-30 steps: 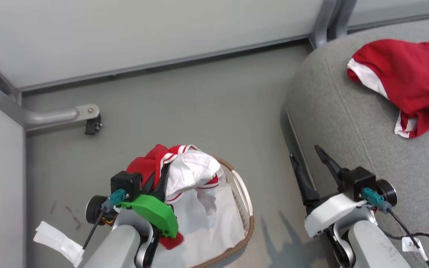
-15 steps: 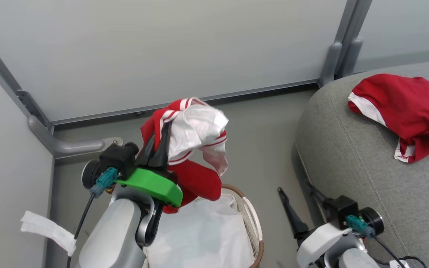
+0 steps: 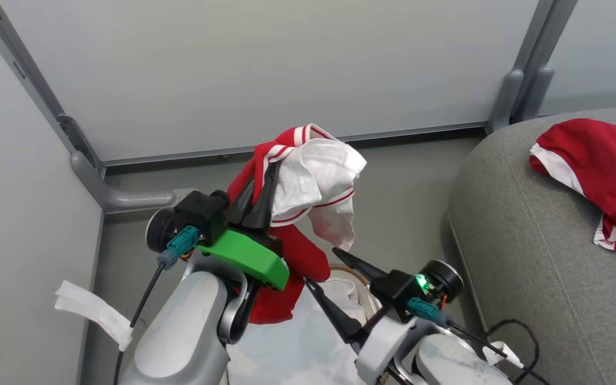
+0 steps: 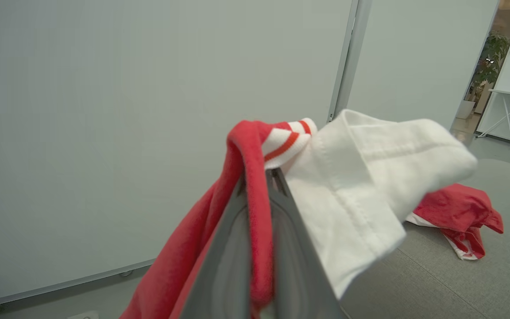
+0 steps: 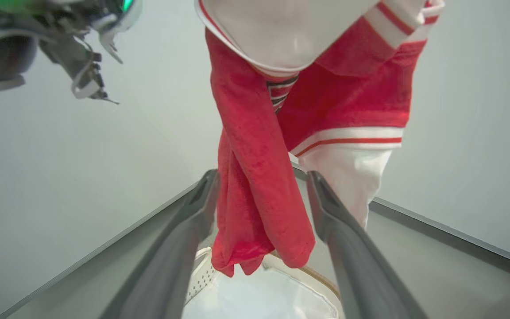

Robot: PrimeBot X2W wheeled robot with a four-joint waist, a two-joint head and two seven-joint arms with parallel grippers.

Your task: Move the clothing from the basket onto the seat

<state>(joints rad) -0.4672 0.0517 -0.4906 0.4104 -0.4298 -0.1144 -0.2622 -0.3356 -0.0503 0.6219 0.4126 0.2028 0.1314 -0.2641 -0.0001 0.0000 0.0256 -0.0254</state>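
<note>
Hoisting the red-and-white garment (image 3: 308, 176) higher over the basket (image 5: 202, 280) than a second ago, mid-frame, pinching its bunched top in the left fingers (image 3: 262, 206). Bringing the right fingers (image 3: 359, 266), spread apart, near its dangling tail. Probably handling light and limp; gripping bunched folds.

Hanging garment (image 3: 310, 176) dangles over basket (image 5: 202, 277), tail between right gripper's (image 3: 320, 264) spread fingers (image 5: 179, 248). Seat (image 3: 527, 256) near side free; second garment (image 3: 602, 166) takes far corner. Wall (image 3: 286, 69) close behind.
</note>
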